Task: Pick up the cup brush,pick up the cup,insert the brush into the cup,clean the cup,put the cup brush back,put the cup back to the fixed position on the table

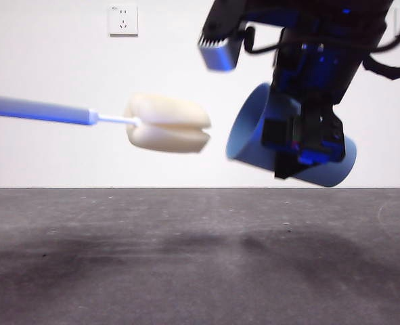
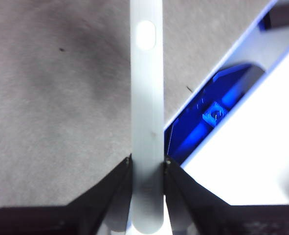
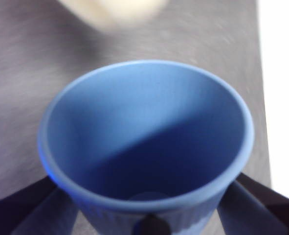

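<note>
- The bench (image 1: 186, 271) is a dark grey surface well below both of my claws, and nothing rests on it in my views.
- My right claw (image 1: 308, 145) hangs in the air, shut around the cup (image 1: 250, 125); the blue cup is tipped on its side, its open mouth facing the brush, one jaw on each side of its ribbed wall.
- My left claw (image 2: 147, 164) is closed tight on the grey handle of the cup brush (image 1: 166, 122), which runs level out from the jaws.
- The cream sponge head sits just in front of the cup's rim, close to it but outside, not touching.
- A wall socket (image 1: 123, 19) sits on the white wall behind.
</note>
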